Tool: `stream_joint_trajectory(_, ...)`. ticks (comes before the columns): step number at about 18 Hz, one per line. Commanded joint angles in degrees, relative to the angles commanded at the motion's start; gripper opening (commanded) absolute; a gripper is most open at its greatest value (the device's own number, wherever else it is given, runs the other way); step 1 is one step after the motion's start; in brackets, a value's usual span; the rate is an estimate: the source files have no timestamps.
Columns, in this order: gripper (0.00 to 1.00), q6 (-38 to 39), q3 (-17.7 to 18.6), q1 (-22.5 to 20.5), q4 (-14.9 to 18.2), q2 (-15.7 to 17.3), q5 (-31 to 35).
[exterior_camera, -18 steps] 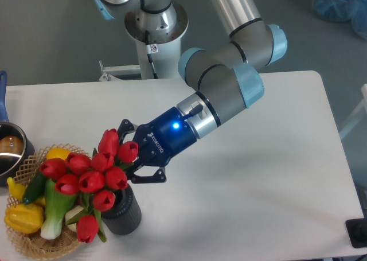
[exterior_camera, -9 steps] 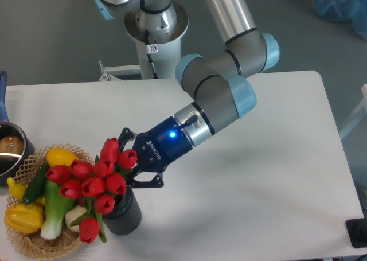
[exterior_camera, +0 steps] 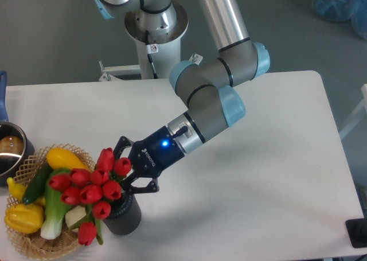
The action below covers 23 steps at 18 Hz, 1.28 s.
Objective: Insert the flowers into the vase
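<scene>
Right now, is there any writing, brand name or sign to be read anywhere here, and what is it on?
"ROBOTIQ", in white letters along the dark body of the gripper; small, but it appears to read so.
A small white sticker with a red mark on the robot's base column: too small and blurred to read.
Nothing legible on the flowers, the vase or the wicker basket.
</scene>
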<state>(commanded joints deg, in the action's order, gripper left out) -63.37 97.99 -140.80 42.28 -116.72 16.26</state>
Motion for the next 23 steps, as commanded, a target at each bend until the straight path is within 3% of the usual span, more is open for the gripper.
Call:
stream_joint_trajectory(6,0.99,0.0,0.18,0.0,0.0,0.09,0.35)
stream_joint_trajectory(15,1.0,0.0,1.93,-2.37,0.0,2.72,2.02)
stream_joint_trajectory(23,1.0,-0.17,3.43,-9.13,0.26,6.76,2.2)
